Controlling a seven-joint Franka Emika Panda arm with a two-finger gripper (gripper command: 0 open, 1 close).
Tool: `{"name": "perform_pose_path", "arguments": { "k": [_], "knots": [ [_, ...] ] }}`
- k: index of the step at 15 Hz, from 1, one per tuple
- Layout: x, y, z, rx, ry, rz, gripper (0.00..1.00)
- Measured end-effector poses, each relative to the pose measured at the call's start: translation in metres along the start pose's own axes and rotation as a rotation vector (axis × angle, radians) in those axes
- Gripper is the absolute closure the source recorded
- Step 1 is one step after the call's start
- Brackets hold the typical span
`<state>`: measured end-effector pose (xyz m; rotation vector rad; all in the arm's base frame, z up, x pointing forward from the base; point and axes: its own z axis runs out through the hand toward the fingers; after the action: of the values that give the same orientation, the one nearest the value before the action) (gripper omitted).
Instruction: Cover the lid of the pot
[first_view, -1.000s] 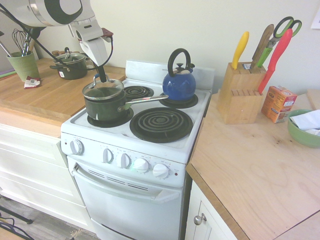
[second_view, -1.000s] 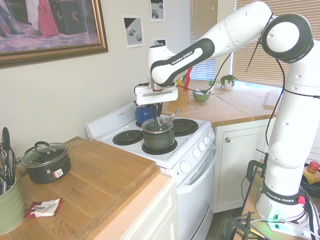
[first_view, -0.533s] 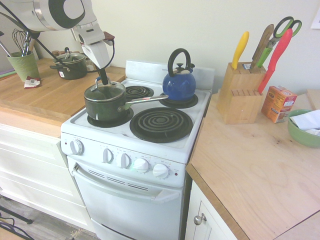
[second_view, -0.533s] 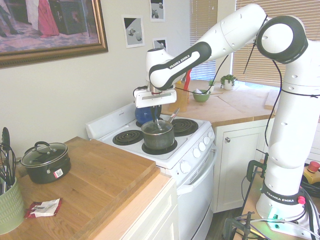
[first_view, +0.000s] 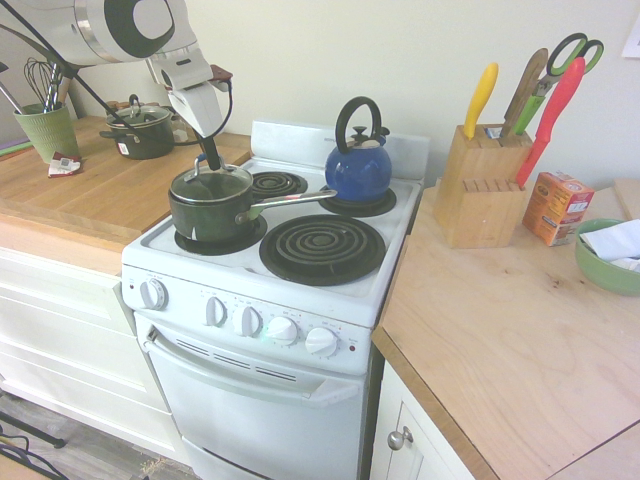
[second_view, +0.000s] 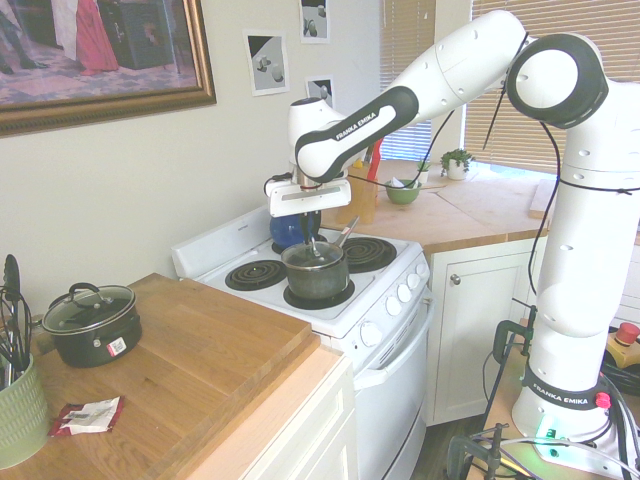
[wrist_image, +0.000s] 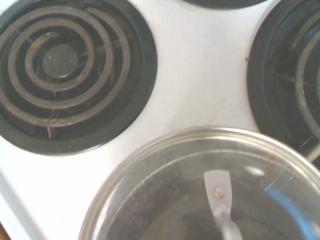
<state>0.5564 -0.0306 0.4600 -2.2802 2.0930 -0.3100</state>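
The dark green pot (first_view: 208, 215) with its long silver handle (first_view: 290, 200) stands on the stove's front-left burner. The round glass lid (first_view: 210, 184) lies level on the pot's rim. My gripper (first_view: 212, 160) comes down from above and is shut on the lid's small top handle. From the other side, the gripper (second_view: 309, 238) stands over the lid (second_view: 316, 254) and pot (second_view: 319, 280). The wrist view shows the lid's glass (wrist_image: 165, 200) and metal rim close up, with the handle's silver strap (wrist_image: 219, 192) across it.
A blue kettle (first_view: 358, 165) sits on the back-right burner, just past the pot's handle. The front-right coil (first_view: 322, 248) is bare. A small dark two-handled pot (first_view: 140, 130) and a green utensil cup (first_view: 45, 130) stand on the left counter. A knife block (first_view: 480, 190) stands on the right counter.
The lid was tilted and raised above the pot a second ago. It has come down and now rests level on the rim, with the gripper still shut on its handle.
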Motion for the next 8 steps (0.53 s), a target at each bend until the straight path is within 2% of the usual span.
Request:
{"name": "perform_pose_path", "arguments": {
  "k": [8],
  "knots": [
    [-0.0043, 0.0029, 0.0005, -0.017, 0.019, -0.025, 1.00]
  ]
}}
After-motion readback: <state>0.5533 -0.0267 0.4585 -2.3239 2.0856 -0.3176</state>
